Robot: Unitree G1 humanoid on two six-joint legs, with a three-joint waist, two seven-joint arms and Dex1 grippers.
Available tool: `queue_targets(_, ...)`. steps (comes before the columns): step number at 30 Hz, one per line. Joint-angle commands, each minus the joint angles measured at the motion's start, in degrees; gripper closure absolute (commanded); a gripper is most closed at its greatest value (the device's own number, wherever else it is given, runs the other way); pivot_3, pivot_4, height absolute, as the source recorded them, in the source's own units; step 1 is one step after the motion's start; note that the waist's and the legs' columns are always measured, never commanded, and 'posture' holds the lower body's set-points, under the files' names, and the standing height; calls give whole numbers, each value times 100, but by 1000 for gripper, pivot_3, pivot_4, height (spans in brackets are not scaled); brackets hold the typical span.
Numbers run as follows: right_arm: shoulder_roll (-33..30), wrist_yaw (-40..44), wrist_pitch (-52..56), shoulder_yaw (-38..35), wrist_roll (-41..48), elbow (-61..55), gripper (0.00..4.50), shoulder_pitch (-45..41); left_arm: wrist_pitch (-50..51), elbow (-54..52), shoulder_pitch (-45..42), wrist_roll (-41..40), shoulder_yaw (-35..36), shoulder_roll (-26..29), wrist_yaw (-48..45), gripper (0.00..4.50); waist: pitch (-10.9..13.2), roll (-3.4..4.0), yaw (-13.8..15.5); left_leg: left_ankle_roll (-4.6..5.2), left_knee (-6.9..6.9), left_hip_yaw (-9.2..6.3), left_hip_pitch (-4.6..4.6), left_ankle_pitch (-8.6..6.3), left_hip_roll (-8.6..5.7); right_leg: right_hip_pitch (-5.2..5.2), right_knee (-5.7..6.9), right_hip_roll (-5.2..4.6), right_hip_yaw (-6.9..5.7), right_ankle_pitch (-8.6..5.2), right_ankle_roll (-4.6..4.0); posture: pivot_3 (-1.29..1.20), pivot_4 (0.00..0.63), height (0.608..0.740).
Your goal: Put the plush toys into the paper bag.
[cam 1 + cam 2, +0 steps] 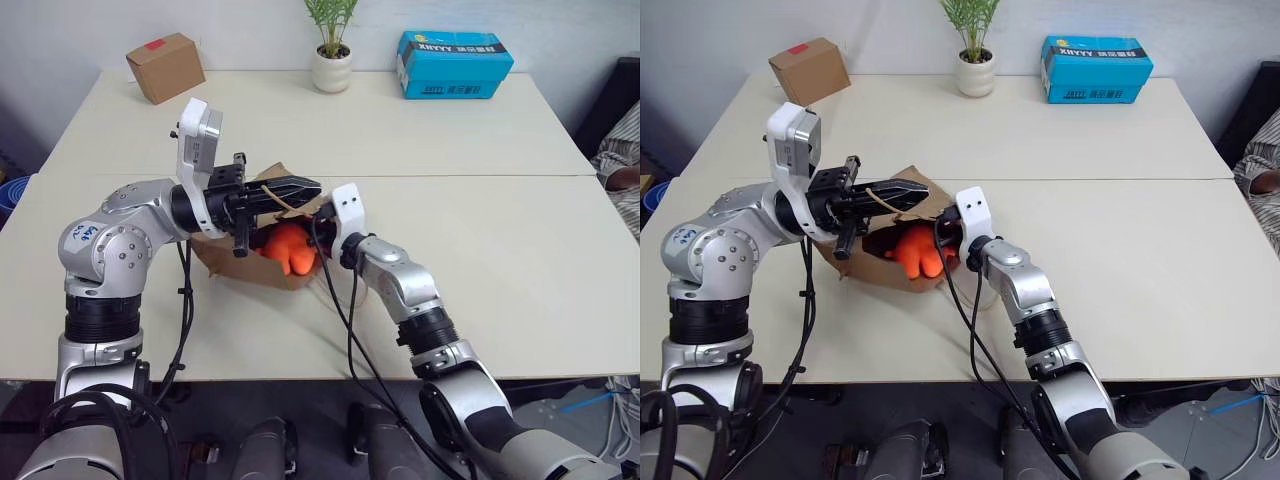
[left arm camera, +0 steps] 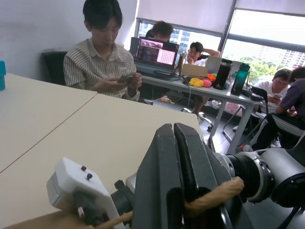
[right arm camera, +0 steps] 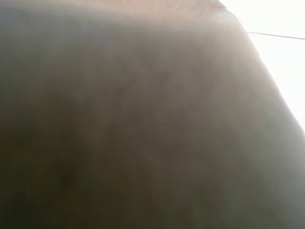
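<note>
The brown paper bag [image 1: 222,262] lies on the table with its mouth facing my right arm. My left gripper [image 1: 305,188] is shut on the bag's tan rope handle [image 2: 214,193] and holds the upper edge up, so the mouth gapes. The orange plush toy [image 1: 287,247] sits in that mouth, partly inside. My right gripper [image 1: 943,240] reaches level into the opening, shut on the toy. The bag's edge hides most of its fingers. The right wrist view gives a brown blur of paper close up.
At the far side of the table [image 1: 480,250] stand a small cardboard box [image 1: 165,66], a potted plant [image 1: 332,60] and a blue carton [image 1: 455,64]. A seated person [image 1: 622,160] is at the right edge. Black cables hang below both arms.
</note>
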Motion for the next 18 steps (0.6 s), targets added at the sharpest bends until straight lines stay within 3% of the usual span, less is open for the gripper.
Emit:
queue_targets(1, 165, 333, -448, 94, -60, 184, 4180, -88, -133, -34, -98, -151, 216, -69, 64, 4500, 0, 0, -5, 0, 0, 0, 0, 0, 0, 0, 0, 0, 0, 0, 0, 0, 150, 740)
queue_targets(2, 187, 488, -365, 112, 9, 136, 4180, -61, -150, -11, -97, -134, 226, -74, 72, 4500, 0, 0, -6, 0, -1, 0, 0, 0, 1, 0, 0, 0, 0, 0, 0, 0, 150, 740)
queue_targets(5, 178, 782, -132, 194, 84, -177, 3259, 69, -178, 22, -61, -122, 298, -102, 132, 4500, 0, 0, -7, 0, -2, 0, 0, 0, 1, 0, 0, 0, 1, 0, 0, 0, 150, 740)
queue_targets(14, -631, 1757, 2665, -113, 1393, -2381, 91, 255, -157, 129, 6, -212, 586, -69, 280, 4500, 0, 0, 39, 0, 0, -9, -3, 0, 0, 1, -1, -8, -3, 0, 0, 0, 150, 740)
queue_targets(18, -1100, 2063, 3500, -322, 1973, -2880, 33, 275, -169, 132, 45, -210, 608, -56, 292, 4500, 0, 0, 40, 1, 0, -8, -3, -1, -1, 1, -1, -9, -3, 0, 0, 0, 150, 740)
